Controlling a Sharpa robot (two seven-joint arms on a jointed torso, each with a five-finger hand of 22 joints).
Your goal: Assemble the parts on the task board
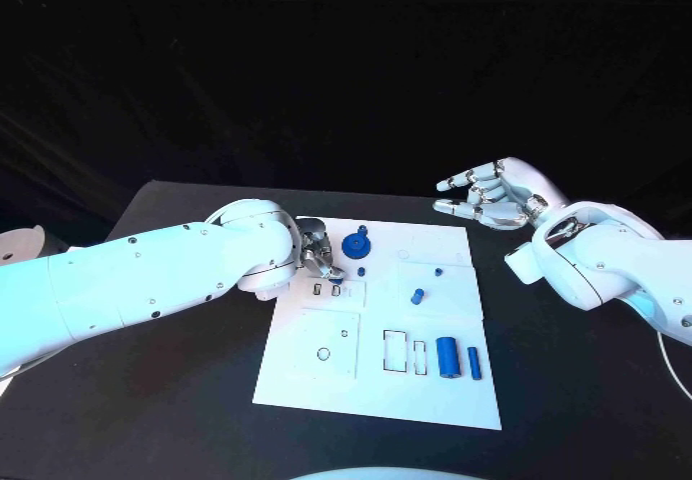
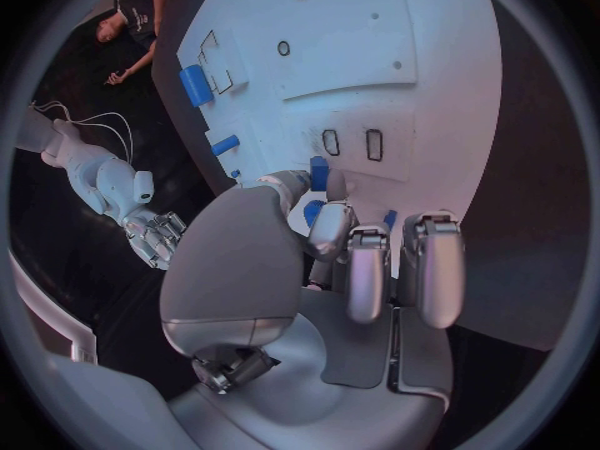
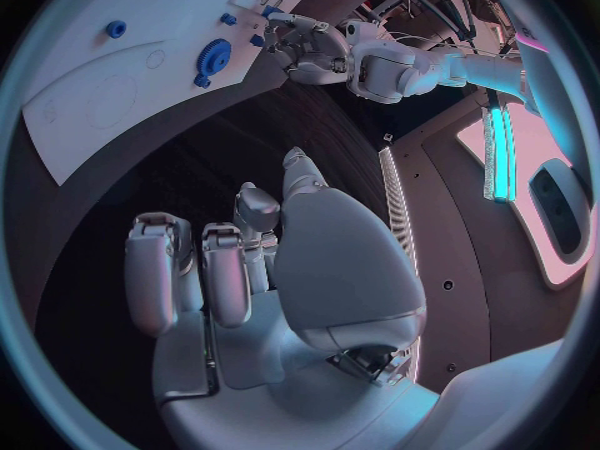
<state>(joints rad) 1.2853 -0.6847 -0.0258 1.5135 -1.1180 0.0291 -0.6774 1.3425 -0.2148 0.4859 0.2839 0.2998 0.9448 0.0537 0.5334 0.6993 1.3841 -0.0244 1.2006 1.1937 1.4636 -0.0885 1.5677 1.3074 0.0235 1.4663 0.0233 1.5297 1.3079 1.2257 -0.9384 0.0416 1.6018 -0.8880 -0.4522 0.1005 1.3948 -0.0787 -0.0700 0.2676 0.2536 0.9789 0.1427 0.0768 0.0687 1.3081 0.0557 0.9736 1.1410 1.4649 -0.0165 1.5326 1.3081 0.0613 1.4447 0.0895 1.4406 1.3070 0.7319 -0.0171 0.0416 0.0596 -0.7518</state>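
black table (image 1: 577,380) under white task board (image 1: 332,370), dark backdrop behind.

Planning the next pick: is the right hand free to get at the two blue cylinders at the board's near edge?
Probably yes: the right hand is open off the board, and the two blue cylinders lie uncovered.

Table: black and matte (image 1: 188,420); it lies under both hands, its bare top spreading outward from the left hand (image 1: 320,255) and beneath the right hand (image 1: 490,195).
Backdrop: black cloth (image 1: 346,90) beyond the table's far edge, behind the right hand.
Round white object: (image 1: 20,243) off the table's corner, well out from the left hand; what it is cannot be told.
Cable: thin and white (image 1: 675,372), beside the right forearm.
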